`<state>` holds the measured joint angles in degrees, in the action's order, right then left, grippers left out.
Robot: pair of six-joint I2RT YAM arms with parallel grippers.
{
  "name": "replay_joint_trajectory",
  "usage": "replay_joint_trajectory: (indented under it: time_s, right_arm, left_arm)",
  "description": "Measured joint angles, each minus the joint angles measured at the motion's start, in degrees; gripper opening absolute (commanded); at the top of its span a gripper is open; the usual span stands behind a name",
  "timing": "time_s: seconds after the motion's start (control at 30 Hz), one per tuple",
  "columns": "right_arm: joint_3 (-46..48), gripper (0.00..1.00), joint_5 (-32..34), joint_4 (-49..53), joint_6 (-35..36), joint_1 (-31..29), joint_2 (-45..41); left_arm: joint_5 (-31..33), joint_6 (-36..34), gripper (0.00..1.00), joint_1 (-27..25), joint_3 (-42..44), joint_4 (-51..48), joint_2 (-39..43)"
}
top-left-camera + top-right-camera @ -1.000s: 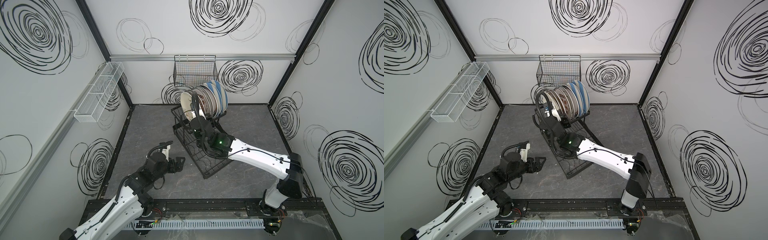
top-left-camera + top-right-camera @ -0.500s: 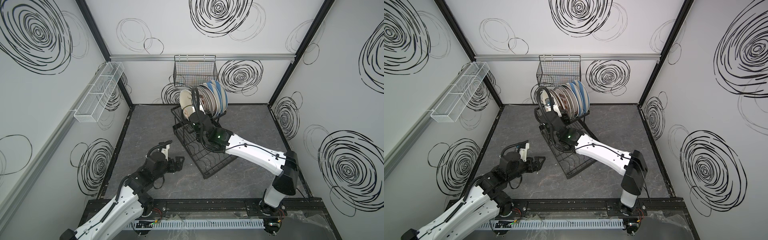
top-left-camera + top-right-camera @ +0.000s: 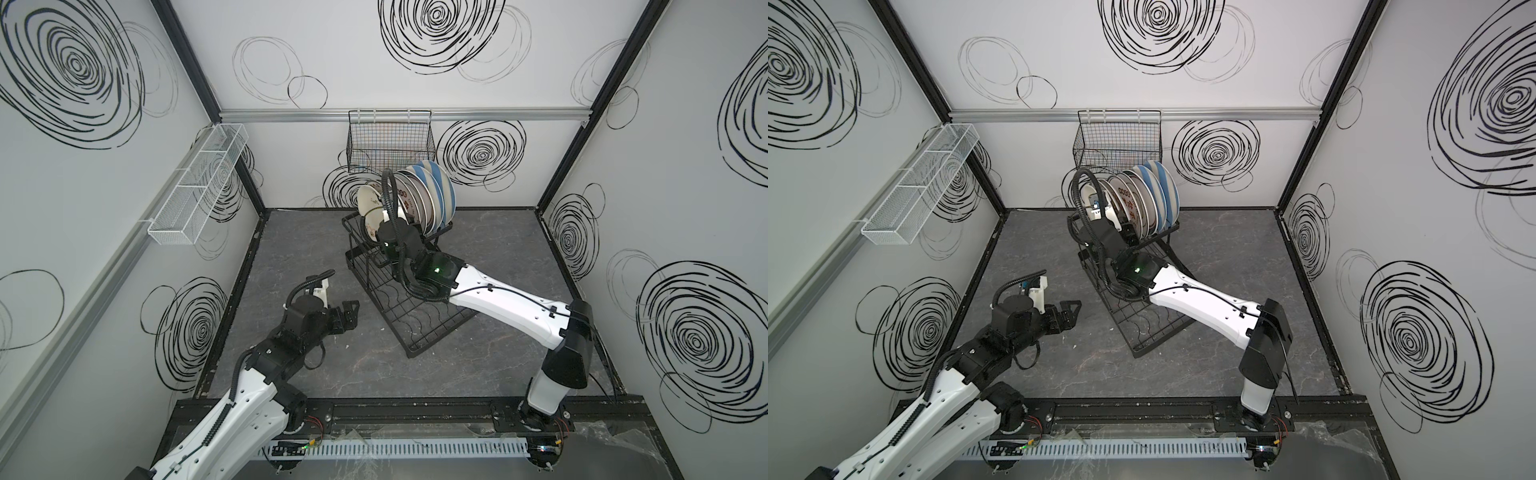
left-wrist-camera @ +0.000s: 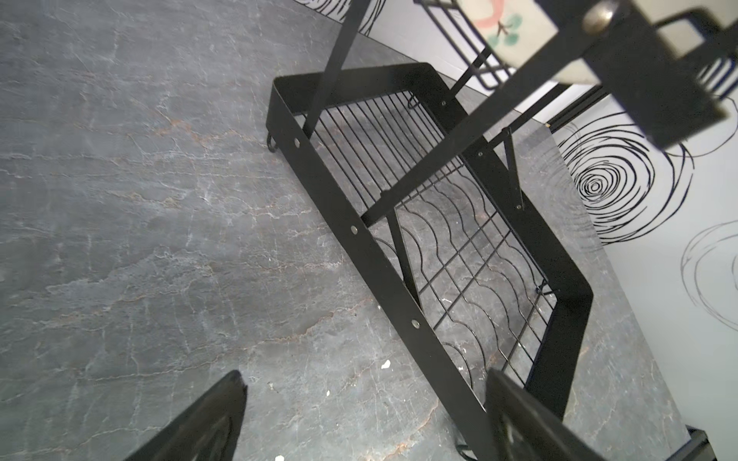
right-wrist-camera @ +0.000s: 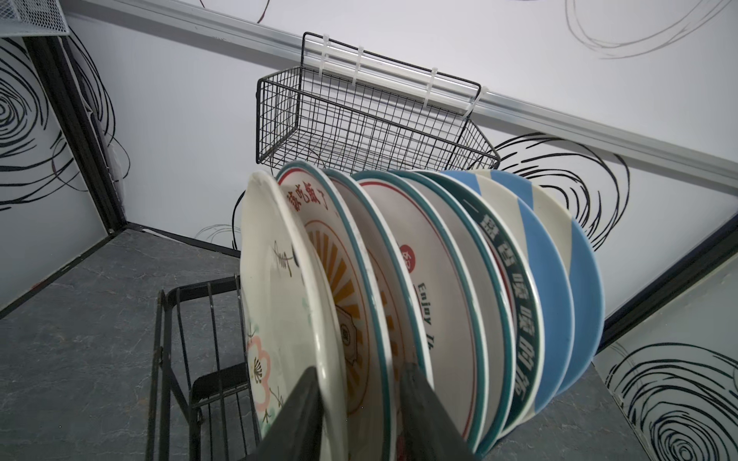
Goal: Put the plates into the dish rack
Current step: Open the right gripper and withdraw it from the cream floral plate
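Several plates (image 3: 419, 199) (image 3: 1142, 195) stand on edge in a row on the upper shelf of the black wire dish rack (image 3: 428, 328) (image 3: 1146, 328). In the right wrist view the nearest is a cream floral plate (image 5: 271, 299), then an orange sunburst plate (image 5: 339, 287), and blue-and-cream striped ones (image 5: 559, 247) at the far end. My right gripper (image 5: 358, 369) is open, its jaws astride the lower rims of the floral and sunburst plates. My left gripper (image 3: 351, 316) (image 4: 363, 375) hangs open and empty over the floor beside the rack's lower tray (image 4: 371, 255).
A black grid wall basket (image 3: 390, 141) (image 5: 371, 119) hangs on the back wall just above the plates. A long white mesh basket (image 3: 195, 187) is fixed to the left wall. The rack sits askew on the grey marbled floor (image 3: 498, 249).
The right gripper's jaws have parted from their grip on the floral plate, which now stands in the rack. The right arm reached a little further back. The left arm has moved slightly.
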<state>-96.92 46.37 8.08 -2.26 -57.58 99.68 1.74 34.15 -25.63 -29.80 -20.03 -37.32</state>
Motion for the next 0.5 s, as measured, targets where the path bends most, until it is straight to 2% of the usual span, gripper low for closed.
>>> replay_joint_trajectory:
  time_s: [0.2, 0.33, 0.4, 0.47, 0.5]
  right_arm:
    - [-0.26, 0.65, -1.57, 2.45, -0.83, -0.55, -3.78]
    - [4.17, 0.75, -3.82, 2.91, -2.32, 0.24, -12.79]
    - [9.4, 0.82, -5.97, 2.75, -3.72, 3.08, -19.58]
    - [17.03, 0.98, -8.41, 1.92, -5.4, 9.77, -27.43]
    - [20.81, 1.0, -9.35, 1.46, -6.01, 13.44, -30.62]
  left_arm:
    - [3.63, -1.27, 0.96, 1.4, -1.84, 0.0, -1.86]
    - [9.22, -2.86, 0.96, 2.43, -3.08, 1.44, -3.39]
    - [12.44, -3.98, 0.96, 3.06, -2.8, 4.07, -3.85]
    - [16.98, -5.55, 0.96, 3.78, -1.27, 9.2, -4.61]
    - [19.19, -6.88, 0.96, 4.17, 0.09, 12.22, -5.05]
